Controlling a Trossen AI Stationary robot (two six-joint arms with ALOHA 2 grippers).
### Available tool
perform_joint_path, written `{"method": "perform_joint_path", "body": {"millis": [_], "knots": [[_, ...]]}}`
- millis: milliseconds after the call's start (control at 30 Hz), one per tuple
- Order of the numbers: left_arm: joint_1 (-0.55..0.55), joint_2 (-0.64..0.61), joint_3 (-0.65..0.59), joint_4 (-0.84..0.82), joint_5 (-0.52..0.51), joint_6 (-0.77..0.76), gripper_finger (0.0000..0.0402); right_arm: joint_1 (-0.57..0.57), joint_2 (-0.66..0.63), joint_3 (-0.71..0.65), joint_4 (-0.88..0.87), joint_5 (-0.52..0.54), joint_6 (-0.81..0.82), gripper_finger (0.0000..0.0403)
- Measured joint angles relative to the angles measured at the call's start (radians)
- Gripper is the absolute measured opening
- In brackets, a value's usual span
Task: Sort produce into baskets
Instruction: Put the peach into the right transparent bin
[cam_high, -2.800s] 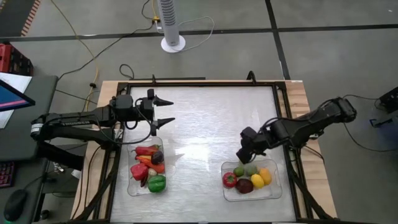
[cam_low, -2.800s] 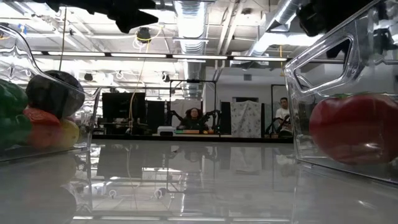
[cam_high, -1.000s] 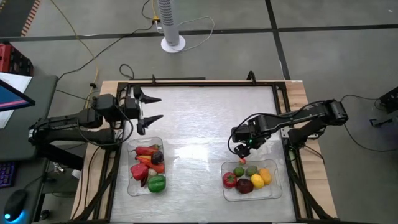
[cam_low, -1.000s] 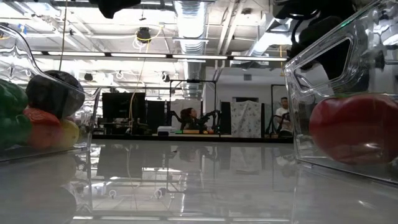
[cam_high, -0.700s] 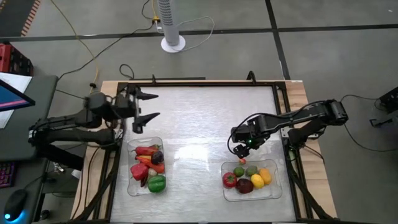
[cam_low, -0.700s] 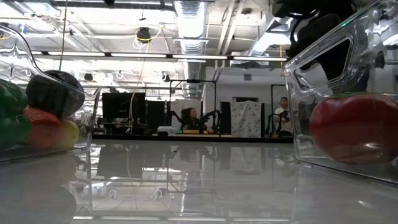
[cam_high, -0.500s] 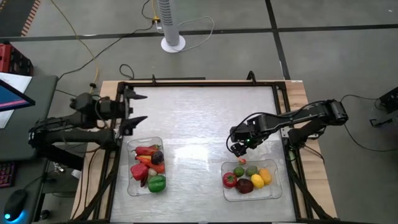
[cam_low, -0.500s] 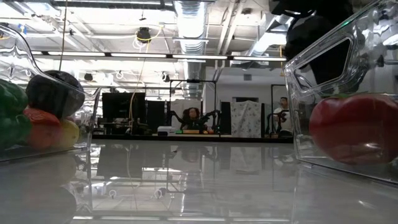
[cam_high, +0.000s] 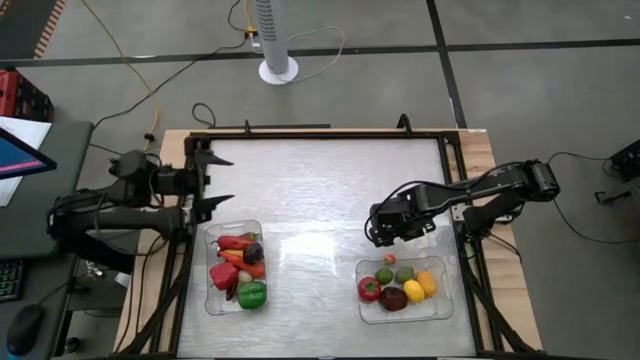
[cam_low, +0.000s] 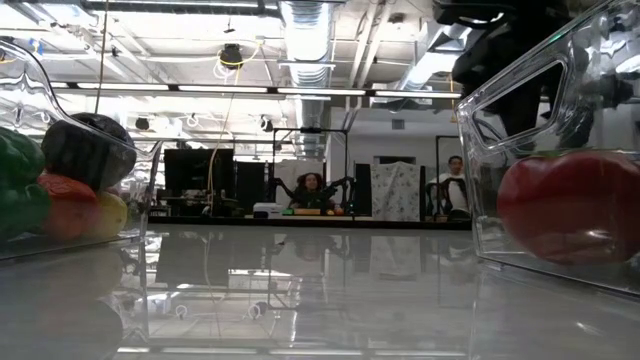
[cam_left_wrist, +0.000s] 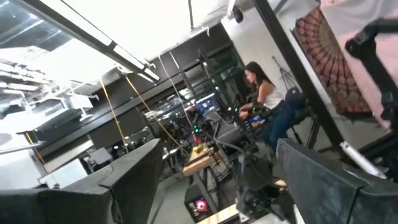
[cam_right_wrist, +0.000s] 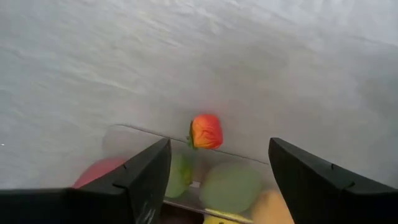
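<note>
Right wrist view shows my right pincer spread apart and holding nothing, hanging over the far rim of the right basket. A small orange-red fruit sits right at that rim; I cannot tell if it is inside or perched on the edge. If perched, it could roll out onto the table. My left pincer waits with its fingers apart near the table's left edge, above the left basket of peppers.

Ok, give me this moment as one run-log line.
left gripper: open, empty, at table's left edge | right gripper: open, empty, above right basket | small red-orange fruit: at that basket's far rim | left basket: filled
</note>
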Motion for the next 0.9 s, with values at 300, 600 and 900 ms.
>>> {"method": "perform_joint_path", "body": {"millis": [300, 600, 900], "knots": [[0.000, 0.193, 0.000, 0.204, -0.112, 0.105, 0.0302, 0.034, 0.000, 0.000, -0.002, 0.000, 0.089, 0.0295], [0.000, 0.291, 0.000, 0.359, -0.289, 0.160, 0.0302, 0.034, 0.007, -0.071, 0.032, -0.025, 0.130, 0.0295], [0.000, 0.288, 0.000, 0.359, -0.288, 0.169, 0.0302, 0.012, 0.070, -0.085, 0.121, -0.072, 0.106, 0.0294]]}}
